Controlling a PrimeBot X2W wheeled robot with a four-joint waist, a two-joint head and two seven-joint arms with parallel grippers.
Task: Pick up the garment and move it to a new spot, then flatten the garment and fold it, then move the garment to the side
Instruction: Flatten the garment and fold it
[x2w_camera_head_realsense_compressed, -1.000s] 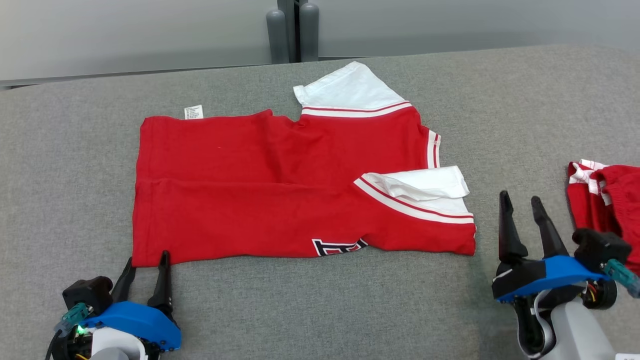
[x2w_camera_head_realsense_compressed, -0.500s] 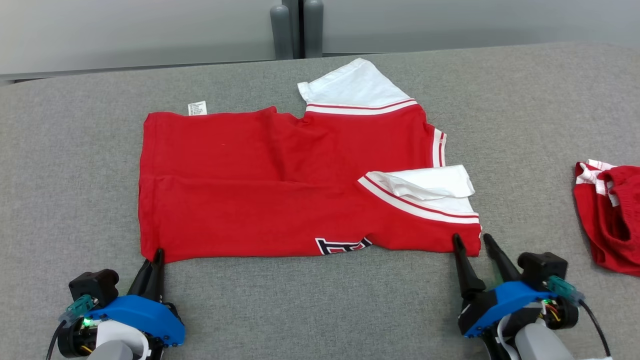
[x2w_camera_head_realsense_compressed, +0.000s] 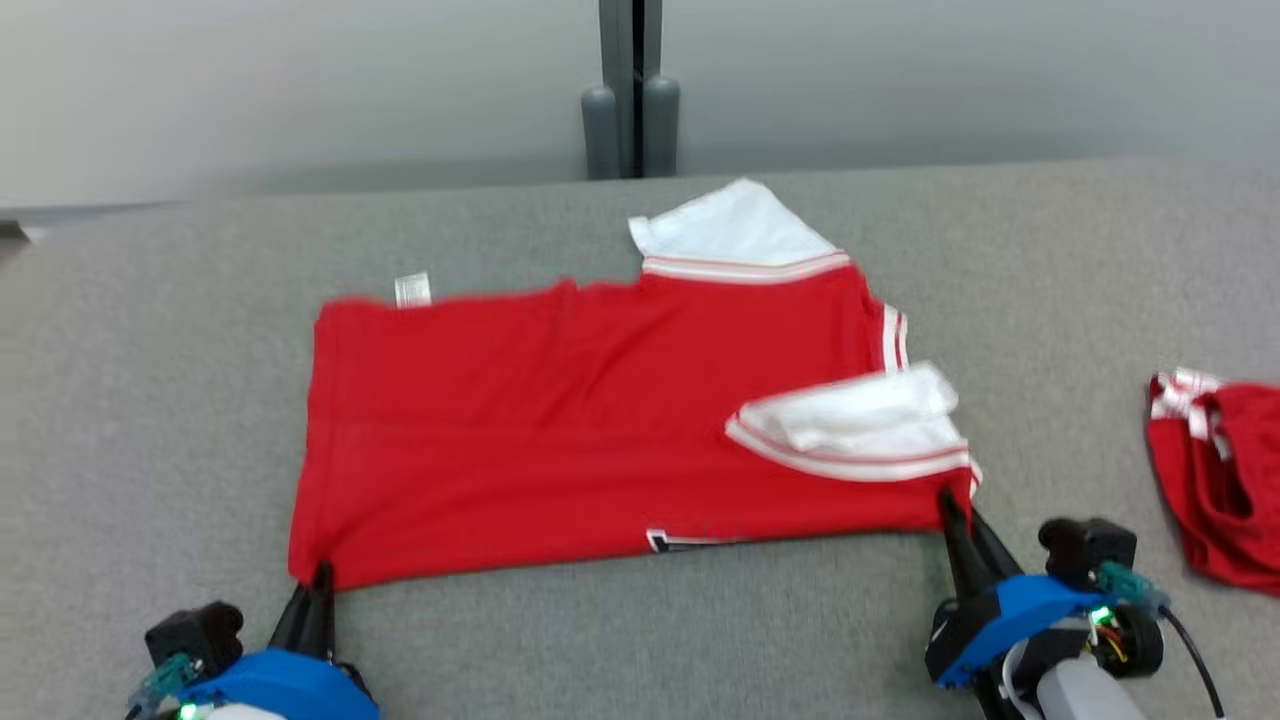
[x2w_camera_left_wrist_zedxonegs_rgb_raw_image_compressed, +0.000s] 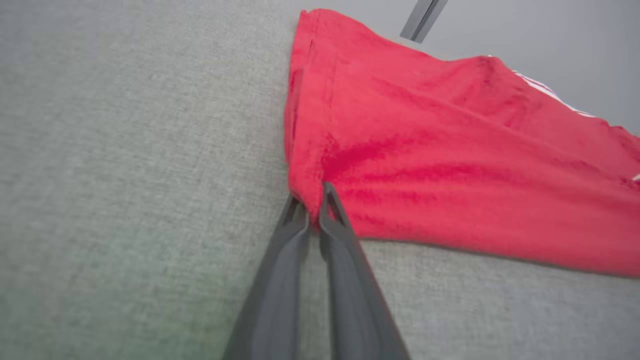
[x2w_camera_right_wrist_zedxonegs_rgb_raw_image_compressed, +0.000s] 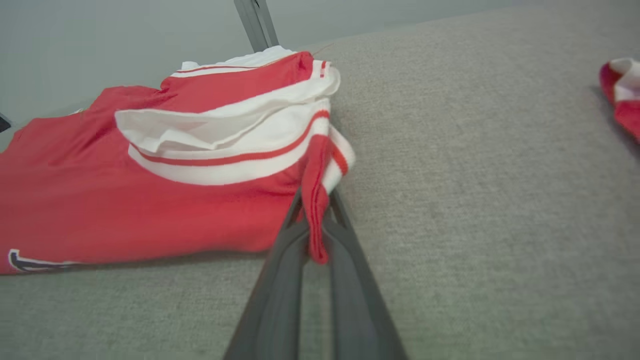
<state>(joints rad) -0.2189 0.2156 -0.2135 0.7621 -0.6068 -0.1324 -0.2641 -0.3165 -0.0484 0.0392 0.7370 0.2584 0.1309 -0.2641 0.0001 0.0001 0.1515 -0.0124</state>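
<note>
The garment (x2w_camera_head_realsense_compressed: 560, 420) is a red shirt with white, red-striped sleeves, lying folded lengthwise on the grey table (x2w_camera_head_realsense_compressed: 150, 380). My left gripper (x2w_camera_head_realsense_compressed: 318, 578) is shut on its near left corner; the left wrist view shows red cloth (x2w_camera_left_wrist_zedxonegs_rgb_raw_image_compressed: 400, 150) pinched between the two fingers (x2w_camera_left_wrist_zedxonegs_rgb_raw_image_compressed: 280, 250). At the near right corner, my right gripper (x2w_camera_head_realsense_compressed: 958, 510) is shut on the hem below the white sleeve (x2w_camera_head_realsense_compressed: 860, 420). In the right wrist view a red and white fold (x2w_camera_right_wrist_zedxonegs_rgb_raw_image_compressed: 315, 200) hangs between that gripper's fingers (x2w_camera_right_wrist_zedxonegs_rgb_raw_image_compressed: 285, 270), and the near edge lifts slightly off the table.
A second red and white garment (x2w_camera_head_realsense_compressed: 1215, 480) lies bunched at the table's right edge, also seen as a red bundle (x2w_camera_right_wrist_zedxonegs_rgb_raw_image_compressed: 622, 95) in the right wrist view. Two grey posts (x2w_camera_head_realsense_compressed: 630, 125) stand behind the table's far edge. Bare grey cloth (x2w_camera_head_realsense_compressed: 650, 630) lies between my grippers.
My right gripper came in from the right to the shirt's near right corner and shut on it. The left gripper shut on the near left corner. The head camera tilted, shifting the scene down.
</note>
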